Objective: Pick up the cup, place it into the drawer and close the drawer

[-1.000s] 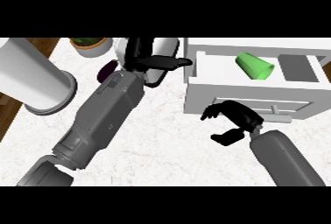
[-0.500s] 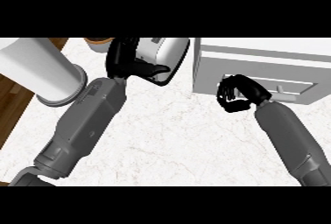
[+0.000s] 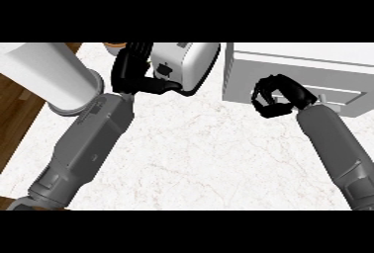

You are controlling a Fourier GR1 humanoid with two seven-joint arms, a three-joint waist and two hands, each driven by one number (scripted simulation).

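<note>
We saw the right hand (image 3: 276,96) with fingers curled, holding nothing, against the front of the white drawer (image 3: 306,79), which looked pushed in. The cup was not visible, so we couldn't tell where it was. The left hand (image 3: 131,74) sat open, fingers straight, beside a white toaster (image 3: 186,64) on the marble worktop (image 3: 197,158). A white cylinder (image 3: 51,74) stood at left.

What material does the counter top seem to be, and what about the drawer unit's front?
The counter top looks like polished white marble or a stone imitation: faint grey-brown veins cross a pale surface. The drawer unit looks like matte white painted wood or laminate: flat, even colour, no grain, with a recessed panel line. Neither can be settled from looks alone.
</note>
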